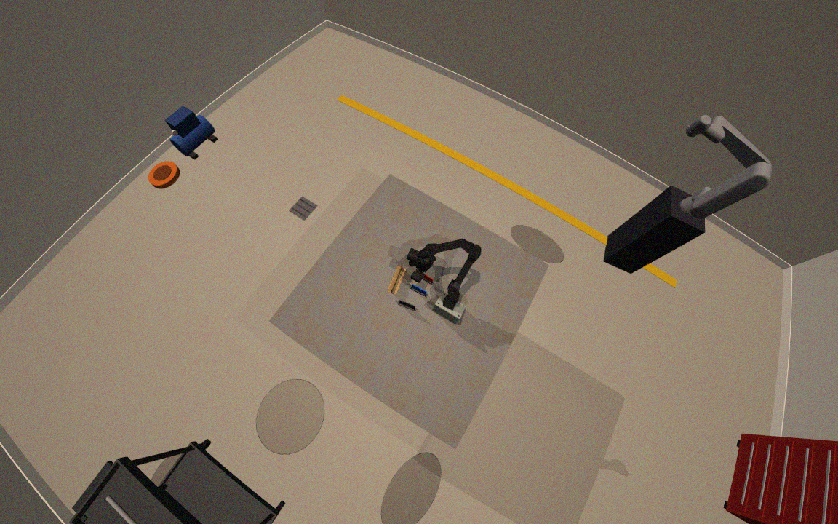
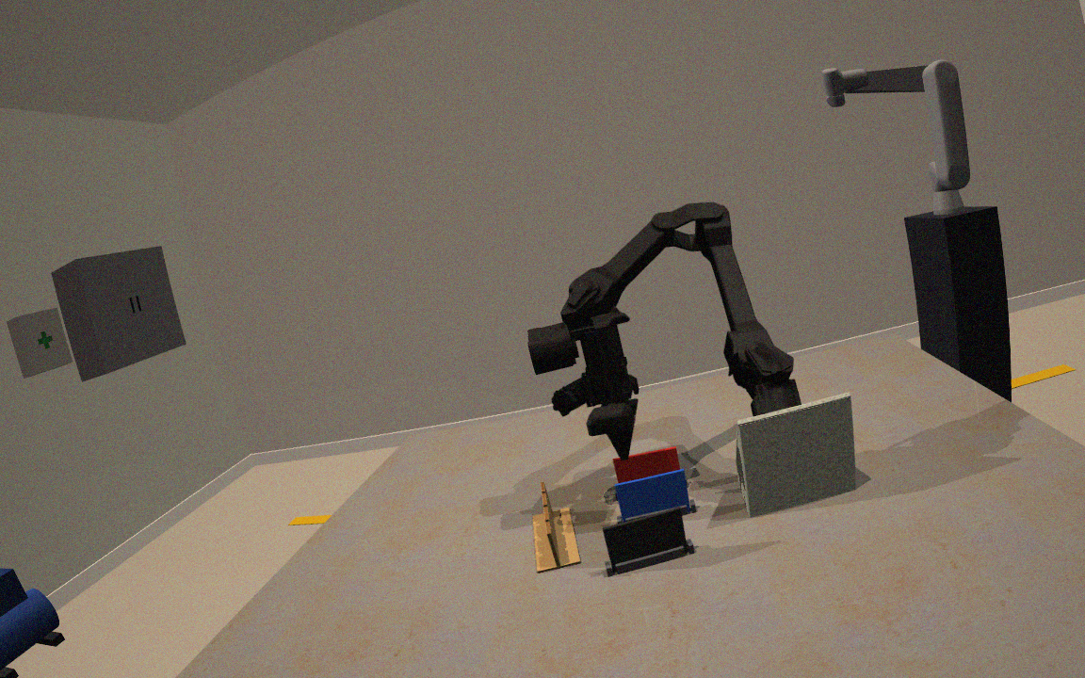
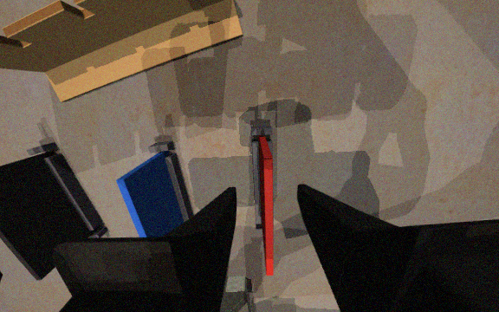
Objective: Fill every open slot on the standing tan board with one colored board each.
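Directly between the end effector's (image 3: 267, 187) open fingertips, the red board (image 3: 268, 208) (image 2: 647, 464).

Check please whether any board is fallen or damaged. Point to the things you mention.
Nothing stands out: the red board (image 2: 646, 464) (image 3: 268, 208), blue board (image 2: 652, 494) (image 3: 152, 199) and black board (image 2: 645, 540) (image 3: 20, 212) stand in their holders, and the tan board (image 2: 546, 516) (image 3: 102, 39) is upright, without visible damage.

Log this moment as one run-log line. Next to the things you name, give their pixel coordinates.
gripper (image 1: 417, 276) (image 2: 623, 458) (image 3: 266, 192): open, above red board (image 1: 428, 279) (image 2: 647, 464) (image 3: 268, 208) | red, blue (image 1: 418, 290) (image 2: 652, 494) (image 3: 152, 199), black (image 1: 406, 305) (image 2: 646, 540) (image 3: 20, 212) boards: in holders | tan board (image 1: 397, 280) (image 2: 548, 523) (image 3: 145, 61): no colored board fitted
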Available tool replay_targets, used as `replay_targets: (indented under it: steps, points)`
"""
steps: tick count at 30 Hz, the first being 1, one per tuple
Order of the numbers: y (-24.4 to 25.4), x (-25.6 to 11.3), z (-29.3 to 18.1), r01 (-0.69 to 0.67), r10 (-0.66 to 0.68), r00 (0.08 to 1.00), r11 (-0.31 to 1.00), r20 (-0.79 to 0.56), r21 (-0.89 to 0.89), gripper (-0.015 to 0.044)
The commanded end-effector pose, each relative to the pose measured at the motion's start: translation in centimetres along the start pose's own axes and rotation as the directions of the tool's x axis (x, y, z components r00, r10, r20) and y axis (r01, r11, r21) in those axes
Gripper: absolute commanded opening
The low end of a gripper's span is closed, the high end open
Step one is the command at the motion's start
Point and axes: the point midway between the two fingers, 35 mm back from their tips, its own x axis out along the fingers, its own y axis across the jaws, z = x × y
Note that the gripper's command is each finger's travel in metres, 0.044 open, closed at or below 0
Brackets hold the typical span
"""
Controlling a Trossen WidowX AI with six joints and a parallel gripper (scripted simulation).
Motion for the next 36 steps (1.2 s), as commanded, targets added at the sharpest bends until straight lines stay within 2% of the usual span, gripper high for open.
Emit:
replay_targets:
  steps: [1,30,36]
  points:
    - [-0.1,0.7,-0.1,0.005,-0.005,1.0,1.0,-0.004,-0.005,0.0187]
    - [-0.2,5.1,-0.2,0.007,-0.007,1.0,1.0,-0.004,-0.005,0.0187]
    - [-0.2,5.1,-0.2,0.007,-0.007,1.0,1.0,-0.004,-0.005,0.003]
